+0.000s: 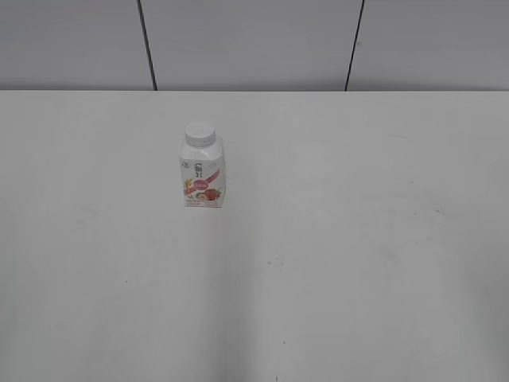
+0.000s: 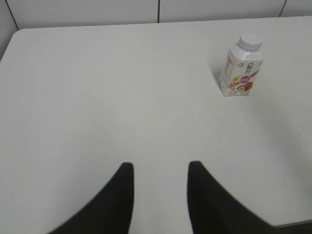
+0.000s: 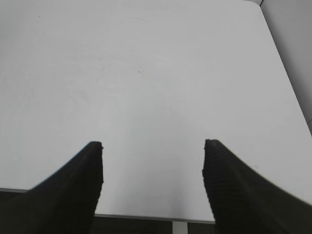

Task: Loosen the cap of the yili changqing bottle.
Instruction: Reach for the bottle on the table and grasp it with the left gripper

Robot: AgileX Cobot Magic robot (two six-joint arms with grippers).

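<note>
A plain white table (image 1: 334, 263) fills the scene from the near edge to a pale panelled wall at the far side. Standing directly on it, left of centre and towards the far half, is the yili changqing bottle (image 1: 203, 175), upright, its pink-red label facing near and the cap (image 1: 200, 134) on its neck. A few faint dark specks mark the tabletop near the middle

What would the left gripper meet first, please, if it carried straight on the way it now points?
Probably nothing but bare table: the left gripper, jaws open and empty, points up the middle of its view, while the bottle stands upright well off to the right, outside that line.
</note>
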